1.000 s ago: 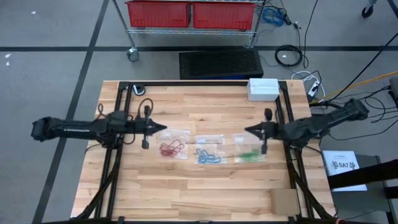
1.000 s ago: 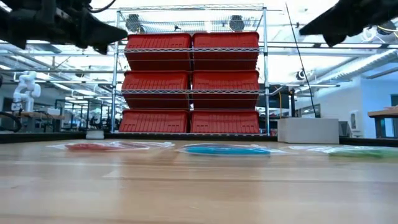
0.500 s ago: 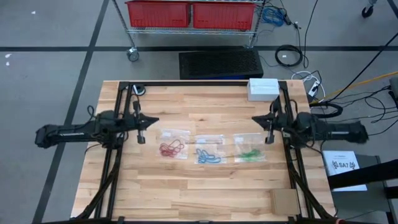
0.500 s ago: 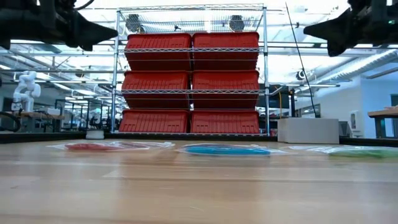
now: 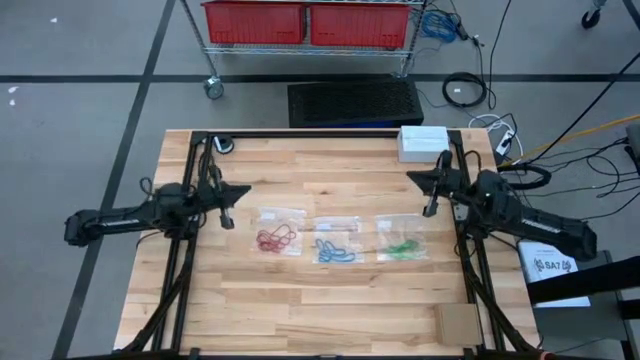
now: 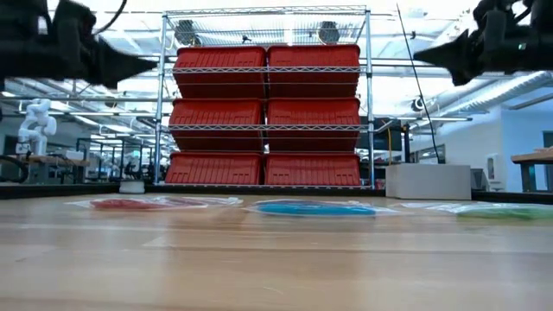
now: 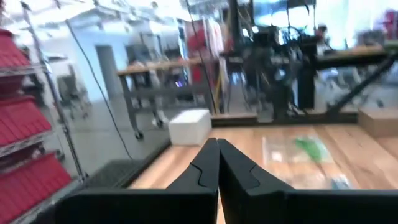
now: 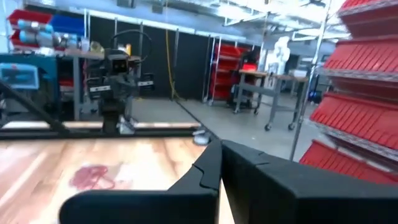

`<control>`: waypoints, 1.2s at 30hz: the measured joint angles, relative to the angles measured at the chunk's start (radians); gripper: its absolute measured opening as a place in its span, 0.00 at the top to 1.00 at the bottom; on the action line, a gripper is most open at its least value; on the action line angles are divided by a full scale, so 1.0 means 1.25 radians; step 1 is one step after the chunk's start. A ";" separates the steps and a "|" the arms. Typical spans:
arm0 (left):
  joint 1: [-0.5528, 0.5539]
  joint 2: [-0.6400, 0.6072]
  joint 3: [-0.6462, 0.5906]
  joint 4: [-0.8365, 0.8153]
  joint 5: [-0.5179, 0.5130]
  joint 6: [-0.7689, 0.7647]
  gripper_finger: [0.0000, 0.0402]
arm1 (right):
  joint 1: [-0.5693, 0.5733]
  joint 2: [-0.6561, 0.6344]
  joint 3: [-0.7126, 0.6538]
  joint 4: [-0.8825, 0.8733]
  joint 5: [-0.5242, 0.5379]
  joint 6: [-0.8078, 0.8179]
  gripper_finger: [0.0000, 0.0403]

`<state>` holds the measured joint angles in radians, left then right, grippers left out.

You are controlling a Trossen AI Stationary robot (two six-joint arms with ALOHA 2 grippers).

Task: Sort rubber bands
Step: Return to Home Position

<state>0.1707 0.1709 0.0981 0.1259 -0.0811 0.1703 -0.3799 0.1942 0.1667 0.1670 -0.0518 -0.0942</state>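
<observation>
- A robotics lab or industrial workshop, seen around a wooden table (image 5: 320, 300) with a black metal frame.
- Two dark robot arms are mounted at this table: the left arm (image 5: 120, 214) at its left edge, the right arm (image 5: 540, 222) at its right edge.
- Beyond the table's far edge stands a wheeled wire rack (image 6: 368, 104) stacked with red plastic bins (image 6: 220, 112).
- Around the table lies a grey concrete floor (image 5: 80, 120) marked with dark lines. A black mat (image 5: 355, 102) and loose cables (image 5: 465, 90) lie by the far edge.
- Farther off from the table are metal workbenches (image 8: 264, 93) and a small white robot (image 6: 34, 121).
</observation>
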 joint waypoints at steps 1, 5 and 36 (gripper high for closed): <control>0.000 -0.013 -0.031 0.048 -0.004 0.000 1.00 | 0.000 0.005 -0.007 0.008 0.002 -0.001 1.00; -0.001 -0.048 -0.072 0.026 -0.035 -0.023 1.00 | 0.001 0.024 -0.048 0.022 0.002 0.022 1.00; -0.094 -0.112 -0.072 -0.061 -0.157 -0.027 0.99 | 0.052 0.062 -0.123 -0.088 0.291 -0.015 1.00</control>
<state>0.0528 0.0310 0.0082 0.0498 -0.2779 0.1364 -0.3143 0.2712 0.0135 0.0568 0.3121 -0.1131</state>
